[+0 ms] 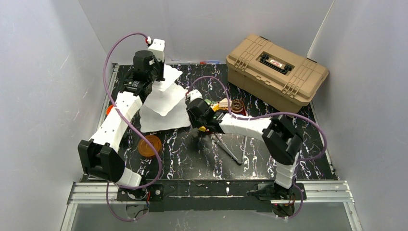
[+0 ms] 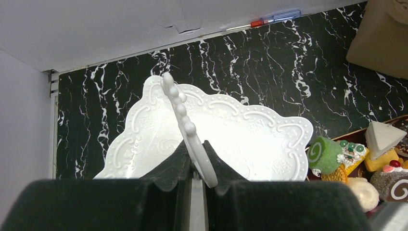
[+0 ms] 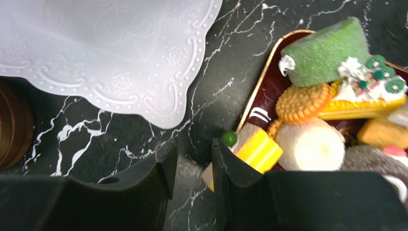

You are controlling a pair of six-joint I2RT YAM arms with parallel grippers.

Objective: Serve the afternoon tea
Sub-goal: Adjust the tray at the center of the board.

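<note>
Looks like a robot lab booth: plain grey panels box in a marble-print table, with a left arm and right arm bolted to a metal rail.

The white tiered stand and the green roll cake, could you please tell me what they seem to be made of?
White tiered stand: probably moulded plastic, matte; embossed scrolls and a beaded rim. Green roll cake: seemingly foam or soft plastic; grainy, dull surface.

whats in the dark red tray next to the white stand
The dark red tray holds a green roll cake, a round biscuit, a white puff and a yellow-striped slice at its edge. Its near part is hidden behind the right gripper.
</note>
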